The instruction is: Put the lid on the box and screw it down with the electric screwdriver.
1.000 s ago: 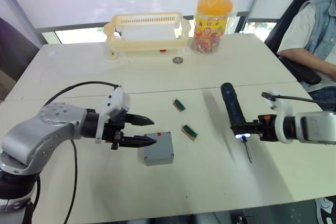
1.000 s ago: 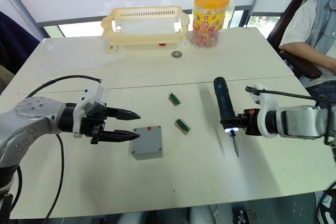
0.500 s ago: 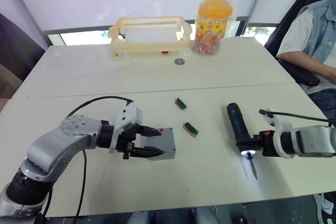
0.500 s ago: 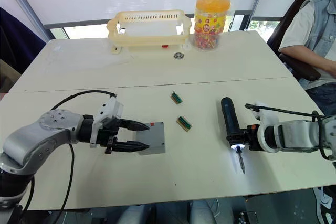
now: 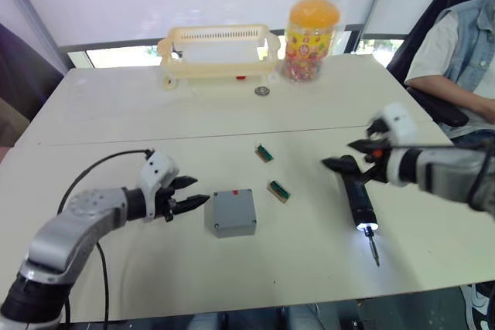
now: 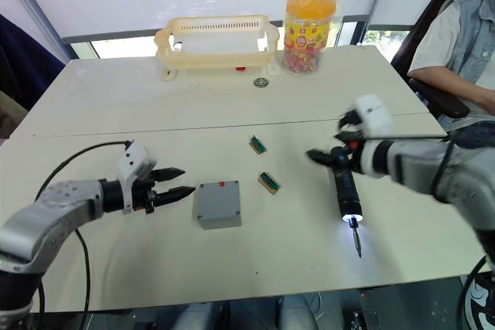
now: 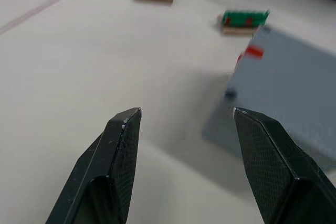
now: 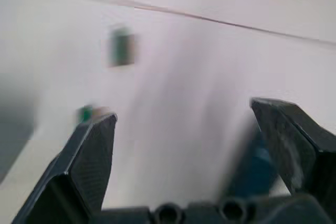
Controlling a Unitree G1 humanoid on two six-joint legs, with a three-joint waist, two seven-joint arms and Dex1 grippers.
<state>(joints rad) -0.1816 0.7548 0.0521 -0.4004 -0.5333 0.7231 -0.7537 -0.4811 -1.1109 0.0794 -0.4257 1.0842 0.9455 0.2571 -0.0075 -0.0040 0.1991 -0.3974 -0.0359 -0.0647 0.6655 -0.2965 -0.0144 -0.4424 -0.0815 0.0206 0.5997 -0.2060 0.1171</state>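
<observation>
left gripper: one, low over the bench on the left side, pointing toward the box; fingers apart, holding nothing, tips just short of the box's left edge, not touching it.
box: one grey square box, flat on the bench just right of the left gripper; small red mark on its far side. Top looks flat and closed; I cannot tell whether that is the lid seated on it, and no lid shows as a separate piece.
green blocks: two. One further back, one nearer, just right of the box. Both lie loose on the bench, apart from each other and from the box.
electric screwdriver: one, lying on the bench right of centre, black body, white light lit at the near tip, thin metal bit pointing toward the near edge.
right gripper: one, at the far end of the screwdriver; fingers spread wide, not clamped on anything. Whether a fingertip touches the screwdriver end, cannot tell.
back of bench: one cream basket, one small round metal part in front of it, one orange-lidded jar in a clear bag to its right.
far right: one person in a denim vest, seated in a black chair beside the bench.
</observation>
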